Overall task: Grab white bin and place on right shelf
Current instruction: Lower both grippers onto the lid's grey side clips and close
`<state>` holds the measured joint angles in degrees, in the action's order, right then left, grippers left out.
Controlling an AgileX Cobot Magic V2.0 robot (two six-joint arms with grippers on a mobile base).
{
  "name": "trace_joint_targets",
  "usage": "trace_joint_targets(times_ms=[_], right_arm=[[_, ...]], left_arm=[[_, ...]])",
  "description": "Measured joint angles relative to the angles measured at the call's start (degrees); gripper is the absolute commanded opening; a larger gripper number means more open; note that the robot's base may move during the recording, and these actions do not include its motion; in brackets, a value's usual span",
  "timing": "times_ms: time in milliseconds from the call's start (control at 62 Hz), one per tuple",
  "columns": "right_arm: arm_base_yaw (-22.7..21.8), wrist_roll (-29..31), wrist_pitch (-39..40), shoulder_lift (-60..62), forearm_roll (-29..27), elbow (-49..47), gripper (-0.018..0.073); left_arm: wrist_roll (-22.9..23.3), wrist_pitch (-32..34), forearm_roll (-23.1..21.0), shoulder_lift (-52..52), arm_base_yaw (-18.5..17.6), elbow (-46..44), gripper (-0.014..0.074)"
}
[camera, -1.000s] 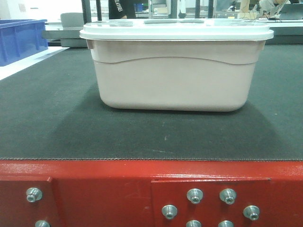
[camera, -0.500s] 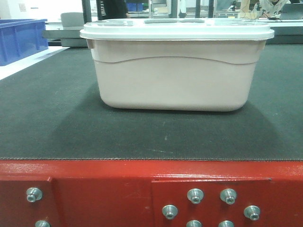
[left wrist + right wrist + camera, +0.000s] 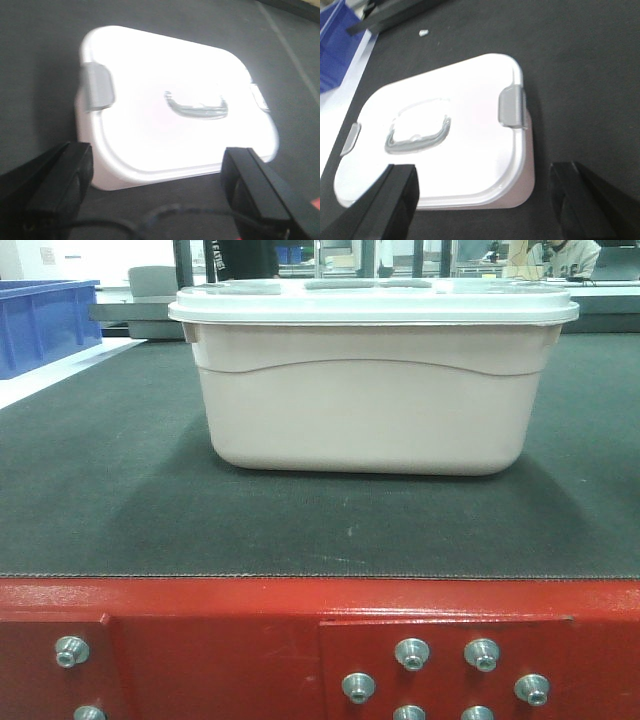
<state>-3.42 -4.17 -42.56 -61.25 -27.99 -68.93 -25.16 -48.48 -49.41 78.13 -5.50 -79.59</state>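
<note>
The white bin (image 3: 365, 400) stands upright on the dark mat (image 3: 100, 510) of the red-framed table, lid on. In the left wrist view the bin (image 3: 170, 100) lies below and ahead of my left gripper (image 3: 157, 185), which is open and empty above the mat. In the right wrist view the bin (image 3: 460, 145) lies ahead of my right gripper (image 3: 482, 200), also open and empty. Grey latches (image 3: 512, 106) sit on the lid's short ends and a grey handle (image 3: 196, 106) at its centre. The right shelf is out of view.
A blue plastic bin (image 3: 40, 320) stands at the far left of the front view and shows in the right wrist view (image 3: 335, 45). The red table rail (image 3: 220, 650) with bolts runs along the front. People and benches are in the background.
The bin has not moved. Only people in the background have shifted.
</note>
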Motion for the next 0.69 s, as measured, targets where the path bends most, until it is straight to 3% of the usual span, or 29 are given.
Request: trace_joint_targets(times_ms=[113, 274, 500, 613, 694], right_arm=[[0.00, 4.17, -4.35, -5.53, -4.50, -6.21, 0.0632], [-3.71, 11.37, -9.47, -12.03, -15.54, -10.35, 0.0632], [-18.34, 27.88, -22.09, -21.05, -38.98, -10.86, 0.0632], [-22.52, 35.23, -26.04, -27.19, -48.28, -10.96, 0.0632], [-23.20, 38.90, -26.02, -31.64, -52.20, -10.96, 0.0632]], left_arm=[[-6.39, -6.58, -12.93, 8.05, 4.89, -3.73, 0.0431], [-12.04, -10.87, -26.07, 16.64, 9.37, -5.10, 0.0431], [-16.04, -11.86, -30.51, 23.92, 9.75, -5.10, 0.0430], [-17.50, -11.88, -33.63, 26.96, 9.75, -5.10, 0.0429], [-18.26, -11.88, -36.27, 28.90, 9.75, -5.10, 0.0429]])
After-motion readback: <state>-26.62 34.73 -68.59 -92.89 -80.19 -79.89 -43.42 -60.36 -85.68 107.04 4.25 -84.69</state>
